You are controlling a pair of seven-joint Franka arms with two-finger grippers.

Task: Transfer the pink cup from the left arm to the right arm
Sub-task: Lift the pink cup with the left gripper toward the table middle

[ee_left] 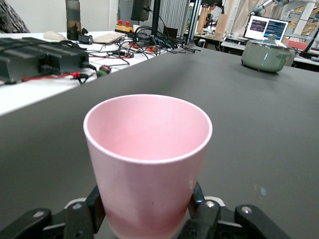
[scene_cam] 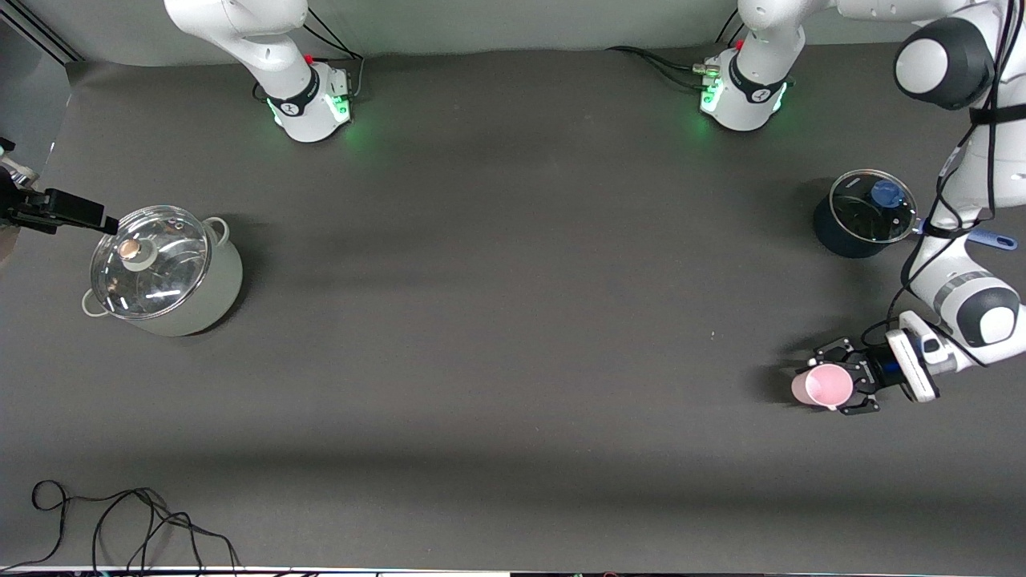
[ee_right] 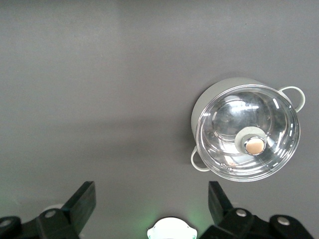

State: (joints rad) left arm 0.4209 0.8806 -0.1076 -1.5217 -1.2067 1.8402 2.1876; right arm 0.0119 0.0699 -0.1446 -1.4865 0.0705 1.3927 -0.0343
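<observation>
The pink cup [scene_cam: 822, 386] is upright between the fingers of my left gripper [scene_cam: 842, 385], low at the table near the left arm's end. In the left wrist view the cup [ee_left: 148, 159] fills the middle, and the black linkage fingers [ee_left: 95, 206] press on both of its sides. The left gripper [ee_left: 147, 211] is shut on it. The cup's base is hidden. My right gripper [scene_cam: 88, 215] is up in the air at the right arm's end, beside the lidded grey pot, open and empty [ee_right: 152, 191].
A grey-green pot with a glass lid [scene_cam: 164, 268] stands at the right arm's end; it also shows in the right wrist view [ee_right: 244, 129]. A dark pot with a glass lid [scene_cam: 866, 212] stands near the left arm. Loose cables [scene_cam: 120, 521] lie at the front edge.
</observation>
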